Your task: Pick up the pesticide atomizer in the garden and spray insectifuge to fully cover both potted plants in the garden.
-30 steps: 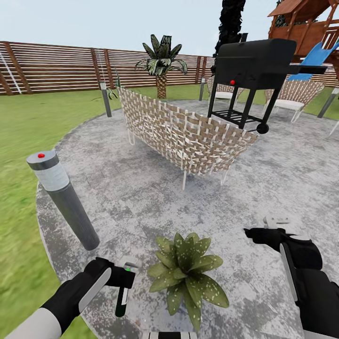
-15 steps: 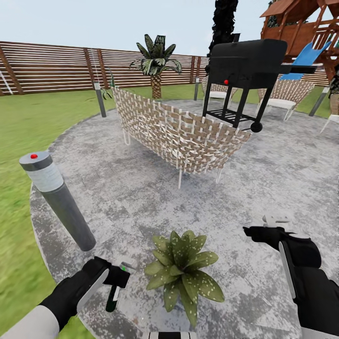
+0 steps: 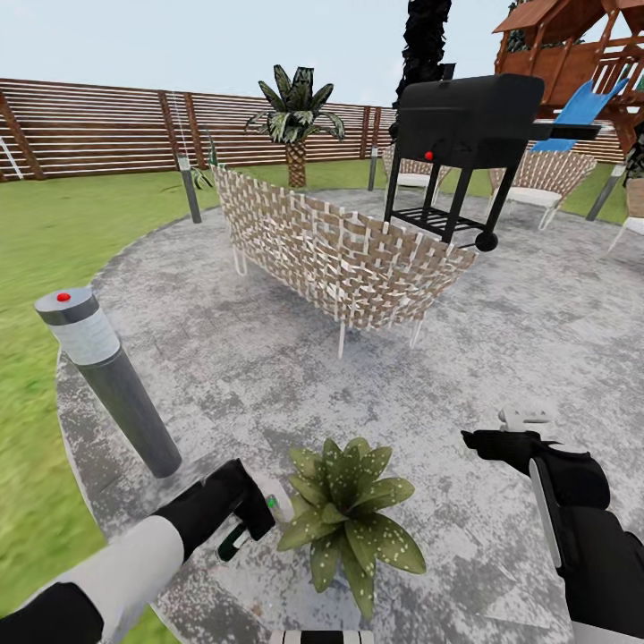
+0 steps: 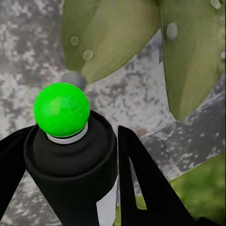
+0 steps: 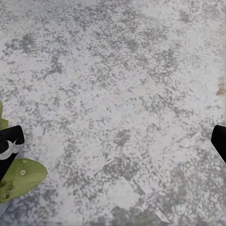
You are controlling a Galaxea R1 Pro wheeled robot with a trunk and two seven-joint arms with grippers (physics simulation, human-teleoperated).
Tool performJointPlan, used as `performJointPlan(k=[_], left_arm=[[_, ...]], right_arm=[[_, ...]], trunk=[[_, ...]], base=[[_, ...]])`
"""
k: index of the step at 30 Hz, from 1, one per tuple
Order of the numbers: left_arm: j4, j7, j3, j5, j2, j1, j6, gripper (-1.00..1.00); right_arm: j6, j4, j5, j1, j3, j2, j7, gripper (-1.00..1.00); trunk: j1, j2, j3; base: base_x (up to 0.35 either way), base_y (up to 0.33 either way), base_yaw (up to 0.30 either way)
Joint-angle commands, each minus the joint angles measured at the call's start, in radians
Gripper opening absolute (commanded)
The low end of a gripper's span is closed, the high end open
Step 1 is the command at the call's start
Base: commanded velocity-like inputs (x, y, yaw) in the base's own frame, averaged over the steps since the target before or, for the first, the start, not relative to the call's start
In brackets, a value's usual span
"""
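The left claw [image 3: 255, 519] has swung in toward the potted plant [image 3: 347, 508] since a moment ago. Before, it hung out to the side with the pesticide atomizer [image 3: 241, 535] standing almost upright. Now the arm has turned across the body, and the bottle is tipped so its top end faces the leaves. In the left wrist view the bottle's tip [image 4: 61, 109] glows bright green, and the speckled leaves [image 4: 109, 37] sit just past it. I think this means the robot is ready to spray, or has begun to spray, this first plant. No mist can be seen, so I cannot say if any spray has landed. The left claw is closed on the bottle, with a black finger [image 4: 141, 188] pressed on each side of it. The left arm reaches forward and low, with the wrist bent inward toward the plant. The right claw [image 3: 528, 419] is held out in front over the grey stone patio [image 3: 268, 358], near the plant but not touching it. Its fingers are spread wide in the right wrist view and it holds nothing. The plant sits on the patio right in front of the robot, between the two arms. A grey post [image 3: 112, 380] with a red top stands off to the left.
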Motion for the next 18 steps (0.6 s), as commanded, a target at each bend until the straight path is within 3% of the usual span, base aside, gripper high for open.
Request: performJointPlan(k=[1,5,11,15,18], left_arm=[[0.001,-0.014,-0.007,-0.033,-0.01,-0.007,0.009,-1.0],[0.005,-0.024,-0.017,-0.063,-0.027,-0.018,0.021,-1.0],[0.006,-0.031,-0.015,-0.063,-0.03,-0.029,0.017,-1.0],[0.004,-0.137,-0.01,-0.061,-0.033,-0.093,0.016,-1.0],[0.004,-0.165,0.003,-0.061,-0.031,-0.106,0.015,-1.0]], right_arm=[[0.004,-0.001,0.01,-0.001,0.0,-0.001,0.01,1.0],[0.004,-0.001,0.01,-0.002,0.0,-0.002,0.01,1.0],[0.004,-0.001,0.01,-0.002,0.0,-0.003,0.01,1.0],[0.003,-0.001,0.01,-0.002,0.0,-0.003,0.01,1.0],[0.003,-0.001,0.01,-0.002,0.0,-0.004,0.01,1.0]], trunk=[[0.0,0.0,-0.001],[0.0,0.0,-0.001],[0.0,0.0,-0.001],[0.0,0.0,-0.001],[0.0,0.0,-0.001]], base=[[0.0,0.0,0.0],[0.0,0.0,0.0],[0.0,0.0,0.0],[0.0,0.0,0.0],[0.0,0.0,0.0]])
